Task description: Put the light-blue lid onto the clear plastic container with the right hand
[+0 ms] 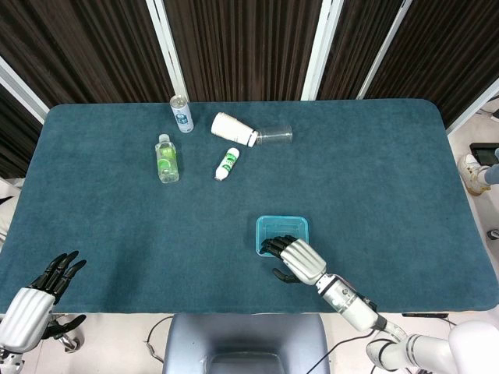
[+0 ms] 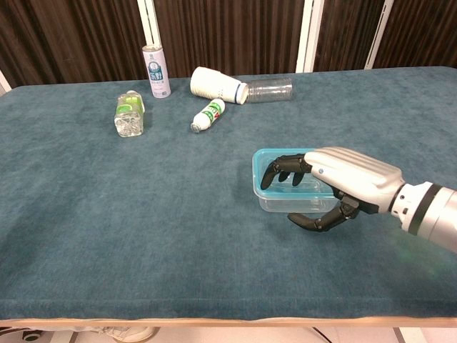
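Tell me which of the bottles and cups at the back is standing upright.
Only the white can with the blue label, second from the left in the group. The green-label bottle, small white bottle, white cup and clear cup lie on their sides.
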Robot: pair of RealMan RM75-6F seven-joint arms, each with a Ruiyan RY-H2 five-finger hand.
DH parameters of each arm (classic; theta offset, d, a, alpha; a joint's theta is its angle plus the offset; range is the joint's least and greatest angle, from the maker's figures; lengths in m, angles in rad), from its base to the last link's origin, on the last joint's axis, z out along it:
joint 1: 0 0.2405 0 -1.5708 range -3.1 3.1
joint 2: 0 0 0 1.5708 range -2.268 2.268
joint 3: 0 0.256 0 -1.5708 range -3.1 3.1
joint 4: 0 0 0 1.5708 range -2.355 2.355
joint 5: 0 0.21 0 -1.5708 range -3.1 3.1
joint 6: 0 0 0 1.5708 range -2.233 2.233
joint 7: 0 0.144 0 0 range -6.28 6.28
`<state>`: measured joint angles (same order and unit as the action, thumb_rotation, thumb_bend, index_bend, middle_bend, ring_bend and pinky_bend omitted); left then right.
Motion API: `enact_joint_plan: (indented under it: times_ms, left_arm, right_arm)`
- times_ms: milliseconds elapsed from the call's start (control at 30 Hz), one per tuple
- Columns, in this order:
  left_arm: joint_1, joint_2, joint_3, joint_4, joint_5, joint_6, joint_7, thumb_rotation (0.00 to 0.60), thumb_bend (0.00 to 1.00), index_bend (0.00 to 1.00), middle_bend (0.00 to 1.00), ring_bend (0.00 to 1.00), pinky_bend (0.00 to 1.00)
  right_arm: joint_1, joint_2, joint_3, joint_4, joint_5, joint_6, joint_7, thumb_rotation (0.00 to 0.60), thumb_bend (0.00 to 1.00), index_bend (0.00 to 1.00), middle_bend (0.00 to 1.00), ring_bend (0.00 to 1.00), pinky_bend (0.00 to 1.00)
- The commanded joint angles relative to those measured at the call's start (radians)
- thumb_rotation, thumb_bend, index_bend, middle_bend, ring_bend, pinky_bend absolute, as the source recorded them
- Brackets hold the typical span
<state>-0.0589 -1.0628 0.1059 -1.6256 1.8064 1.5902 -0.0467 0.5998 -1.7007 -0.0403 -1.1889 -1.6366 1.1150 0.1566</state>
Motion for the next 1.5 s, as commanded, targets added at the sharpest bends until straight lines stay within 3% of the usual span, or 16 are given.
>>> enact_joint_plan:
  times_ms: [33, 700, 1500]
  left_arm:
    - [0.0, -0.001, 0.0, 0.001, 0.0, 0.0, 0.0, 0.6, 0.44, 0.11, 0.0, 0.01, 0.38]
    - [-0.002, -0.004, -0.002, -0.001, -0.004, -0.007, 0.015, 0.6, 0.44, 0.11, 0.0, 0.01, 0.38]
    - [0.0, -0.002, 0.001, 0.002, 0.002, 0.002, 0.002, 0.6, 0.44, 0.11, 0.0, 0.01, 0.38]
  right_arm:
    - [-0.004, 0.009, 0.007, -0.015, -0.004, 0.019, 0.005, 0.6, 0.53, 0.43, 0.36, 0.32, 0.45]
    - [-0.001, 0.044, 0.018, -0.101, -0.043, 0.071, -0.004, 0.6, 0.54, 0.43, 0.36, 0.32, 0.45]
    - [0.025, -0.031, 0.008, -0.018, -0.049, 0.032, 0.02, 0.6, 0.54, 0.43, 0.36, 0.32, 0.45]
